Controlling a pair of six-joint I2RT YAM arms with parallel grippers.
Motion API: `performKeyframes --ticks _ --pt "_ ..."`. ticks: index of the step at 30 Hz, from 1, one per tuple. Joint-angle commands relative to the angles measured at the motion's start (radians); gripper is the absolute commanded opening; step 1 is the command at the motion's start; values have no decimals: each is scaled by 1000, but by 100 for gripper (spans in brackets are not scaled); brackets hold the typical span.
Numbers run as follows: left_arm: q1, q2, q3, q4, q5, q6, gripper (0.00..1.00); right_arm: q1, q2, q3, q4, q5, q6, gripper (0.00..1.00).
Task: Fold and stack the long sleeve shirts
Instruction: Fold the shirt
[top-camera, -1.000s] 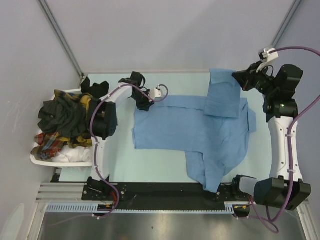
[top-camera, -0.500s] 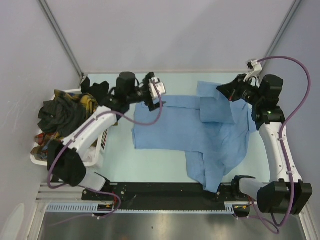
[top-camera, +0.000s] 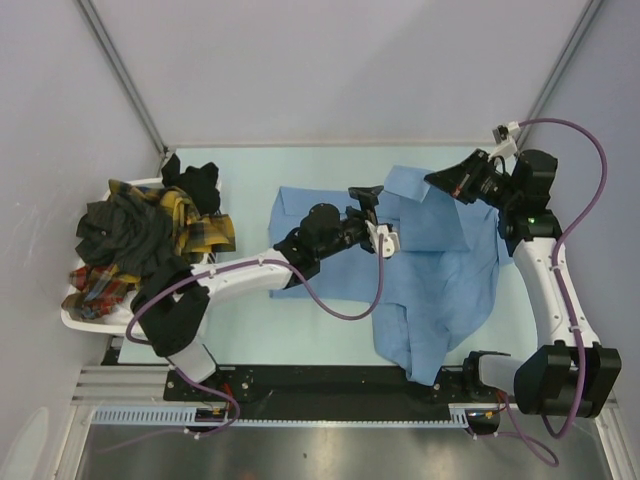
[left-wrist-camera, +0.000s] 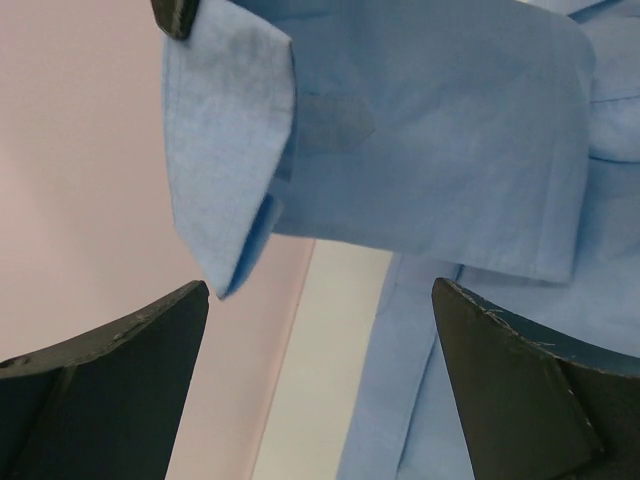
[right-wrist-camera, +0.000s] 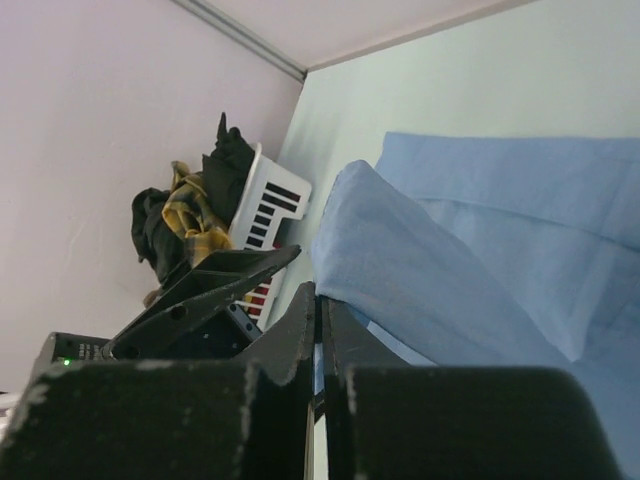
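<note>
worktop: the pale green worktop (top-camera: 240, 320) carried everything, and my two arm bases sat at its near edge.
light blue shirt: the light blue shirt (top-camera: 440, 280) lay spread across the middle and right of the worktop. One end drooped over the near edge beside my right base.
basket: the white slatted basket (top-camera: 78, 318) stood at the left edge of the worktop, well apart from the light blue shirt.
basket load: several shirts were heaped in the basket. The dark green-black shirt (top-camera: 125, 235) was on top, the yellow-black plaid shirt (top-camera: 200, 228) spilled over the rim on the worktop side, and the red plaid shirt (top-camera: 95, 282) was low on the near side.
left arm: my left arm (top-camera: 240, 275) reached rightward from its base, across the left half of the light blue shirt.
right arm: my right arm (top-camera: 550, 290) stood along the right edge, with its wrist bent in toward the far end of the shirt.
sleeve: the sleeve (left-wrist-camera: 430, 120) was folded back over the shirt body, its cuff end raised off the cloth.
left claw: my left claw (top-camera: 372, 215) hung over the middle of the shirt, jaws spread wide with nothing between them. I could not tell whether it touched the cloth.
right claw: my right claw (right-wrist-camera: 320, 300) was pinched tight on the raised edge of the sleeve.
</note>
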Motion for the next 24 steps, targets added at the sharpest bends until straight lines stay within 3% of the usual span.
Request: performKeyframes --ticks 1,6,12,15,18,20,21,23,24 --pt "-27 19 43 230 -65 51 99 3 -36 -29 11 -56 79 0" --pt "-50 93 44 371 -95 153 100 12 -45 -41 -20 -87 87 0" --pt "-48 123 103 322 -80 154 92 26 -56 -48 -34 -117 78 0" --pt "-51 111 101 304 -66 143 78 32 -70 -54 -66 -122 63 0" --pt "-50 64 80 262 -27 131 49 34 -88 -64 -81 -120 61 0" --pt "-50 7 55 200 27 125 39 34 -96 -67 -91 -116 60 0" --pt "-50 -13 49 167 48 123 17 34 -103 -68 -94 -114 50 0" --pt "-50 -71 46 48 82 91 0 34 -107 -63 -113 -122 20 9" --pt "-48 -93 51 -3 117 76 0 31 -104 -39 -142 -125 -9 17"
